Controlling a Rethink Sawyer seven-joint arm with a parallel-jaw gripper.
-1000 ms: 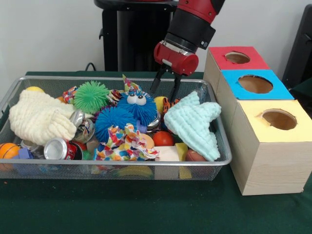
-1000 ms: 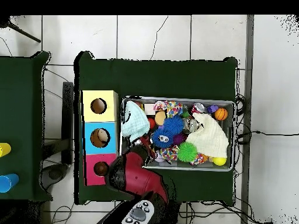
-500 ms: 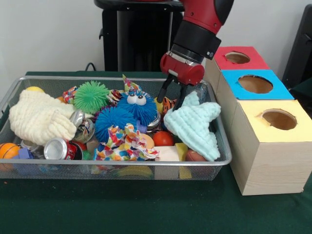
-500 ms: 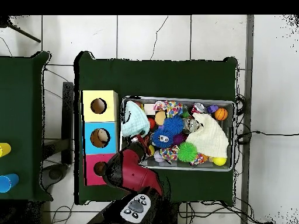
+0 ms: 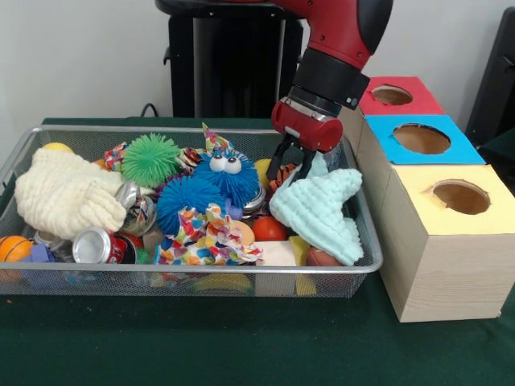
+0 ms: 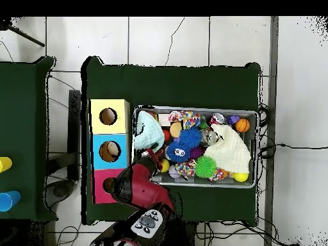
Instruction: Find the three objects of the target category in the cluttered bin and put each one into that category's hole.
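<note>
The silver wire-mesh bin [image 5: 193, 278] is full of clutter; it also shows in the overhead view [image 6: 257, 148]. My gripper [image 5: 291, 166] is open and reaches down into the bin's right rear part, its fingers on either side of the orange black-striped tiger [image 5: 278, 172], which shows only partly beside the mint cloth [image 5: 322, 205]. In the overhead view the gripper [image 6: 155, 161] is at the bin's left end. The red-surrounded hole [image 5: 392, 95] tops the farthest wooden box; in the overhead view this red-topped box [image 6: 109, 186] is nearest the arm. I cannot make out the monkey or the duck.
In the bin lie a fuzzy blue ball with googly eyes [image 5: 228, 172], a green spiky ball [image 5: 150, 158], a cream cloth [image 5: 64, 195], a can [image 5: 96, 245] and a plain yellow ball [image 5: 56, 147]. The blue-topped box [image 5: 422, 138] and yellow-topped box [image 5: 460, 197] stand right of the bin.
The gripper has moved right and lower into the bin, down around the tiger next to the mint cloth. The mint cloth has shifted a little; the bin's other contents have stayed put.
</note>
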